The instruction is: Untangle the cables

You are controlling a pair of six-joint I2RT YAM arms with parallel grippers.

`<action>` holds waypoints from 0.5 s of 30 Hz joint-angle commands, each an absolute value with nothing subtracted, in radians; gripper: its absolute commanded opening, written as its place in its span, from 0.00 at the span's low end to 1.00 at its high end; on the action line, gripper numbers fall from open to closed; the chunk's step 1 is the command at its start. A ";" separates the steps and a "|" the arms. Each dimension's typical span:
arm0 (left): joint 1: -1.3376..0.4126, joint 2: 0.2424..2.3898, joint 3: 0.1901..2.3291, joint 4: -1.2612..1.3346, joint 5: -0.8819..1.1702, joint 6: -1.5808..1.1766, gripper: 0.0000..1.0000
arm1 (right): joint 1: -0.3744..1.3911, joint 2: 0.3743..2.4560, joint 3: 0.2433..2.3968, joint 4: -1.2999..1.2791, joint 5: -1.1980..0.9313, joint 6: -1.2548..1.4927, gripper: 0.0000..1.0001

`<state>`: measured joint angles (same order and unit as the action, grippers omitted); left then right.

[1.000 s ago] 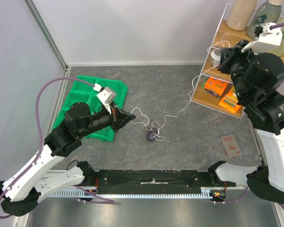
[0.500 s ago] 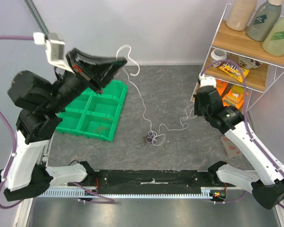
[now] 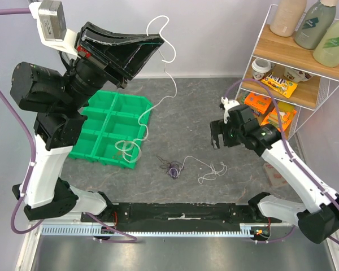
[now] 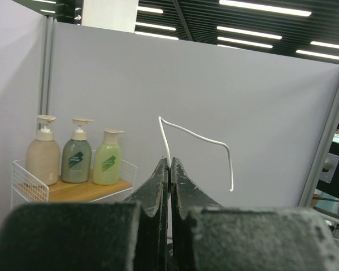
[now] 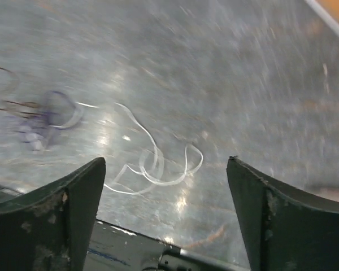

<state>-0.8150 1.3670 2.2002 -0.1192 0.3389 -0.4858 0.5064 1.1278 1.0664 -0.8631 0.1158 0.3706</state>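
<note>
My left gripper (image 3: 156, 40) is raised high at the back left, shut on a white cable (image 3: 170, 84). That cable loops above the tips, then hangs down and ends coiled over the green bin (image 3: 101, 127). In the left wrist view the jaws (image 4: 169, 165) pinch the white cable (image 4: 192, 133), whose free end bends over to the right. A small purple and dark clump (image 3: 172, 169) lies on the table with another white cable (image 3: 213, 171) curled beside it. My right gripper (image 3: 216, 134) hovers open above that cable. In the right wrist view its loops (image 5: 156, 153) lie between the spread fingers (image 5: 165, 162), with the clump (image 5: 45, 118) to the left.
A wire shelf rack (image 3: 260, 96) stands at the right with bottles (image 3: 311, 25) on top and snack packets (image 3: 277, 82) below. A small packet (image 3: 278, 176) lies on the table near the right arm. The arms' base rail (image 3: 181, 214) runs along the near edge.
The right gripper opened and let go of its white cable, which dropped onto the table. The left arm lifted and pulled its white cable free of the clump toward the green bin.
</note>
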 commanded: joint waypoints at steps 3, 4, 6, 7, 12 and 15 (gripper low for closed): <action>-0.816 1.347 2.162 -0.038 0.364 -0.577 0.02 | 0.506 1.032 1.353 -0.588 -0.342 0.216 0.98; -0.818 1.339 2.137 -0.032 0.364 -0.581 0.02 | 0.506 1.025 1.379 -0.543 -0.397 0.231 0.98; -0.818 1.327 2.094 -0.026 0.364 -0.591 0.02 | 0.506 1.020 1.437 -0.459 -0.460 0.270 0.98; -0.816 1.319 2.071 -0.020 0.367 -0.598 0.02 | 0.506 1.026 1.475 -0.433 -0.481 0.290 0.98; -0.816 1.319 2.014 -0.018 0.402 -0.632 0.02 | 0.506 1.146 1.754 -0.376 -0.598 0.389 0.98; -0.818 1.319 1.985 -0.028 0.408 -0.644 0.02 | 0.506 1.219 1.882 -0.367 -0.675 0.454 0.98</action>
<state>-0.8150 1.3258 2.0079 -0.0547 0.3721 -0.5896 0.5068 1.1336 1.7527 -0.4389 -0.5217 0.3534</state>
